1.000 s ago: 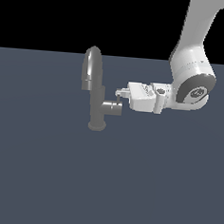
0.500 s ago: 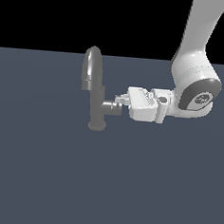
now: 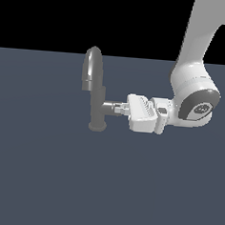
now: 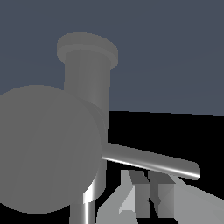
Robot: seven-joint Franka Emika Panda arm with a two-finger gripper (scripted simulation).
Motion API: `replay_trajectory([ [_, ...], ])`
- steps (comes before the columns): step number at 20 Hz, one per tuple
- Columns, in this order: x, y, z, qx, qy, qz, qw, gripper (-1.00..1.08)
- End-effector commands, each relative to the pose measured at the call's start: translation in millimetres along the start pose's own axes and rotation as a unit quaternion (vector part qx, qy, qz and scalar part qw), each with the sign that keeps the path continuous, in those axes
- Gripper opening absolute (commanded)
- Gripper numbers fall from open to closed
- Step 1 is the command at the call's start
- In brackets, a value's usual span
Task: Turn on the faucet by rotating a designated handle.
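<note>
The grey faucet (image 3: 98,103) stands upright on its round base, its arched spout curving up and over toward the exterior view's left. A short side stub (image 3: 110,106) points to the exterior view's right. In the wrist view the stub's round end (image 4: 46,148) fills much of the picture, and the handle (image 4: 148,159), a thin shiny rod, sticks out from it. My gripper (image 3: 119,109) lies level at the stub's end. Its fingertips (image 4: 133,192) sit pressed together right beside the rod with nothing between them. Whether they touch the rod is unclear.
A flat dark blue-grey floor (image 3: 56,177) spreads all around the faucet. My white arm (image 3: 194,99) comes down from above on the exterior view's right.
My hand has dropped lower beside the stub and the wrist has shifted slightly toward the exterior view's right. The fingertips stay at the stub's end. The faucet body has not moved.
</note>
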State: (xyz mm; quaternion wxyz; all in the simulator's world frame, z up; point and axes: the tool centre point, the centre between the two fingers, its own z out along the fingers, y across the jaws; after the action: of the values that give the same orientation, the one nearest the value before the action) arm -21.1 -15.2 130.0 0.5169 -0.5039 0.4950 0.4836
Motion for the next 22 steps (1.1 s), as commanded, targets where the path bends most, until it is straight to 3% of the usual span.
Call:
replay_trajectory([
  [1,28.5,12.4,-1.7,0.002,0.001,0.015,0.9999,-1.00],
  [4,40.7,17.0,-2.1,0.002,0.001,0.017,0.9998,-1.00],
  [5,19.0,5.6,-0.2,0.000,-0.001,0.000,1.0000,-1.00],
  [22,82.3,-10.9,-2.1,0.002,0.001,0.016,0.9999,-1.00],
])
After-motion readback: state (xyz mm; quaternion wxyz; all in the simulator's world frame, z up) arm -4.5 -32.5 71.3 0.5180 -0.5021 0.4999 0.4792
